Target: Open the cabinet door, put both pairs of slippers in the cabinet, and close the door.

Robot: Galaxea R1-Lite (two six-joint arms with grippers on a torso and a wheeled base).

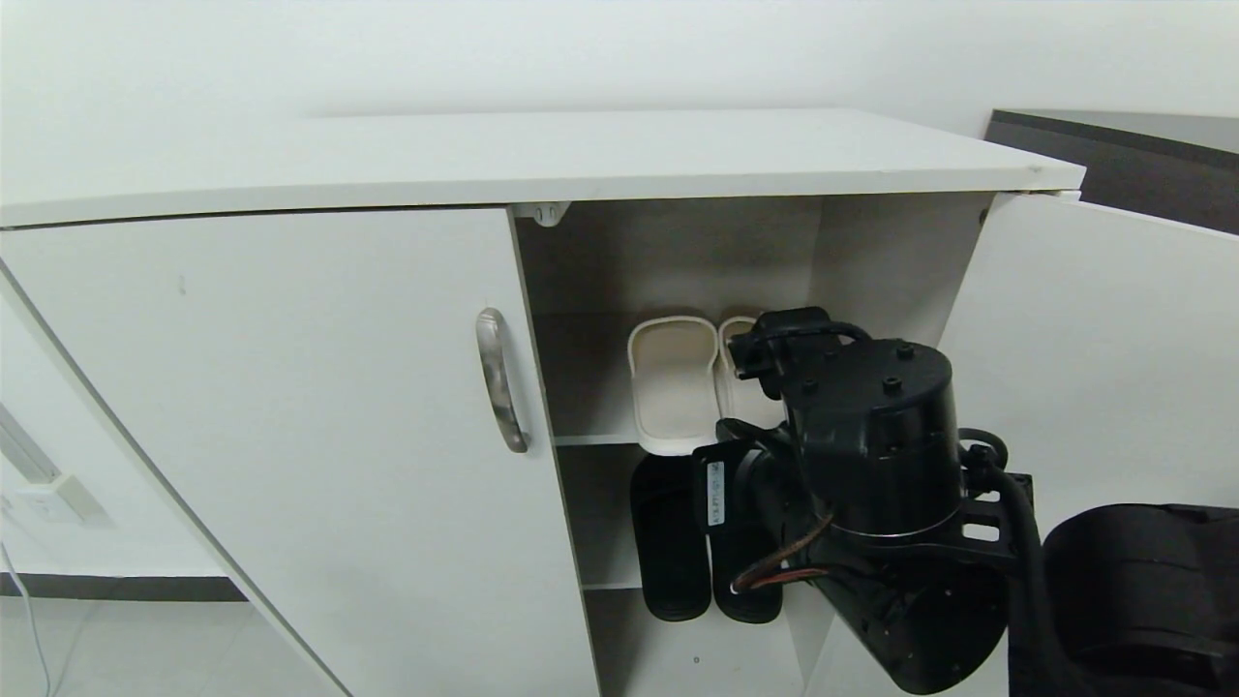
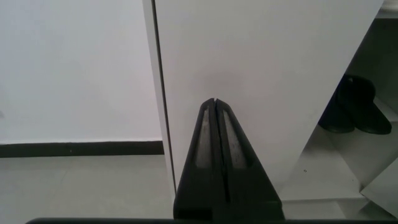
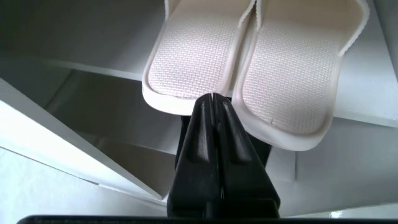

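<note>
Centre frame, the white slippers (image 1: 673,387) lie on the upper shelf of the open cabinet (image 1: 581,155), the black slippers (image 1: 670,542) on the shelf below. The right gripper (image 3: 213,101), just before the white pair, and the left gripper (image 2: 215,106) are clenched empty.

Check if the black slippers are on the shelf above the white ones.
No, the white slippers lie on the upper shelf, with the black slippers below them.
</note>
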